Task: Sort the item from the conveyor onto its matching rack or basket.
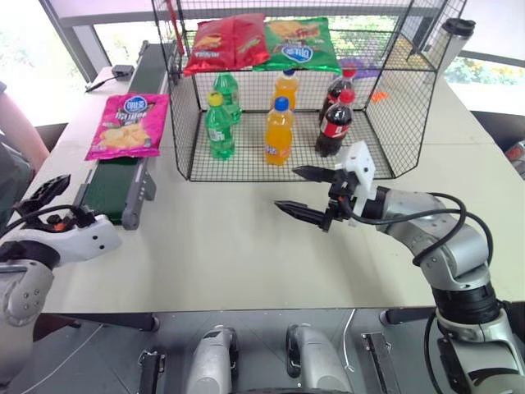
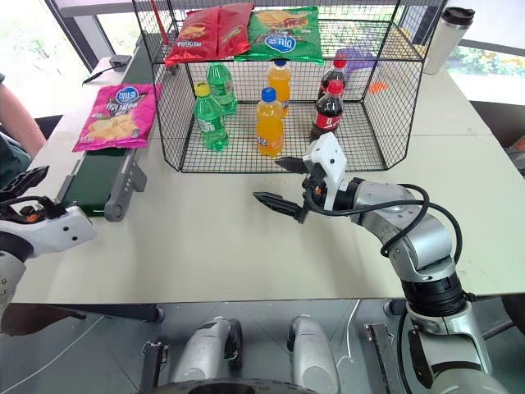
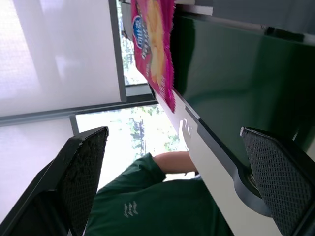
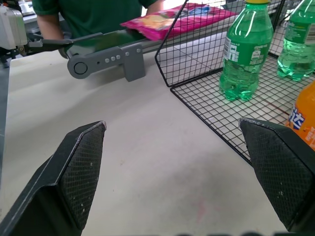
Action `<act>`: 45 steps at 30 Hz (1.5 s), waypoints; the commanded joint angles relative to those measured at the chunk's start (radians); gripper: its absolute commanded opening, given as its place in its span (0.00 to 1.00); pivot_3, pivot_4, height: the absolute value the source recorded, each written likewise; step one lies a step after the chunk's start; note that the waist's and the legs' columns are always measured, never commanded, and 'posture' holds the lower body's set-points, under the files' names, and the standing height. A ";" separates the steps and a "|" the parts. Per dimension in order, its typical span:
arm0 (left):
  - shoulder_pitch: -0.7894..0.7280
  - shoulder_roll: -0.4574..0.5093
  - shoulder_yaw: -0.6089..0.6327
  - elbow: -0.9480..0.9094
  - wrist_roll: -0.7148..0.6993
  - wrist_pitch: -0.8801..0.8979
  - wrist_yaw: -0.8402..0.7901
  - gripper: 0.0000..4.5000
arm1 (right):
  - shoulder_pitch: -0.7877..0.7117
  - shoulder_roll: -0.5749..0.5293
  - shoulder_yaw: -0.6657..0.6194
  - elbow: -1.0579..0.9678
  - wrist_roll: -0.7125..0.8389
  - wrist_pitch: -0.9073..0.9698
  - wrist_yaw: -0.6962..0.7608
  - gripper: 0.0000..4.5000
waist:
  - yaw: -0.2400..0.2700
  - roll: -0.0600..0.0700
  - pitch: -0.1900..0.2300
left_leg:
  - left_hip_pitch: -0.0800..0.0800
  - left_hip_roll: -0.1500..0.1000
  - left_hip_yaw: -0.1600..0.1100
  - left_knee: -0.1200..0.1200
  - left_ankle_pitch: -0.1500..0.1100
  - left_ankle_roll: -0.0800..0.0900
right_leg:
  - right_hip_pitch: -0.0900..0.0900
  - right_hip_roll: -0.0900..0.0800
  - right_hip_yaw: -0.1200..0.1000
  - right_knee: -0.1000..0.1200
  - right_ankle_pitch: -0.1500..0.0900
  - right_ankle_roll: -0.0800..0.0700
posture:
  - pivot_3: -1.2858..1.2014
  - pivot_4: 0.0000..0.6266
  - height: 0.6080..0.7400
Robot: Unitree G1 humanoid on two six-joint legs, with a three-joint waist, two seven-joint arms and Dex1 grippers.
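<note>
The magenta-pink chip bag [image 1: 129, 125] lies flat on the dark green conveyor [image 1: 111, 189], near the table's left side. To its right stands the black wire rack [image 1: 394, 123] with two tiers. My right gripper [image 1: 287, 189] hovers open over the table just in front of the rack, pointing left toward the conveyor's near end [image 4: 98, 56], nothing between its fingers [image 4: 81, 167]. My left gripper [image 1: 61, 199] is open beside the conveyor's near end, left of it and well short of the bag [image 3: 152, 49].
A red chip bag [image 1: 225, 43] and a green chip bag [image 1: 299, 43] lie on the rack's upper tier. Green [image 1: 219, 127], orange [image 1: 279, 131] and cola [image 1: 335, 123] bottles stand below. A person in a green shirt [image 4: 83, 12] sits beyond the conveyor. A tumbler [image 1: 451, 41] stands far right.
</note>
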 commanded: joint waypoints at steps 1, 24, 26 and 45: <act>-0.036 -0.011 -0.006 0.003 0.040 -0.012 0.009 1.00 | 0.010 0.005 -0.032 -0.032 0.001 -0.018 -0.015 0.99 | 0.000 0.000 0.000 | 0.000 0.000 0.000 0.000 0.000 0.000 | 0.000 0.000 0.000 0.001 0.000 0.000 | 0.52 0.24 1.00; -0.249 -0.046 -0.168 0.183 0.064 -0.026 -0.030 1.00 | 0.044 0.016 -0.060 -0.059 -0.004 -0.022 -0.102 0.99 | 0.001 -0.001 0.000 | 0.001 0.000 0.002 0.008 0.000 0.000 | 0.000 0.002 0.000 0.011 0.001 0.003 | 0.52 0.24 1.00; -0.279 -0.054 -0.178 0.207 0.068 -0.011 -0.028 1.00 | 0.044 0.019 -0.061 -0.058 -0.005 -0.024 -0.110 0.99 | 0.001 -0.001 0.000 | 0.001 0.000 0.002 0.010 0.000 0.000 | 0.000 0.002 0.000 0.013 0.001 0.003 | 0.52 0.24 1.00; -0.417 -0.101 -0.090 0.194 -0.117 0.091 -0.128 0.01 | 0.033 0.044 -0.067 -0.012 -0.032 -0.061 -0.136 1.00 | 0.000 -0.001 -0.001 | 0.001 0.001 0.001 0.015 0.000 0.000 | 0.001 0.002 0.001 0.014 0.002 0.002 | 0.52 0.24 1.00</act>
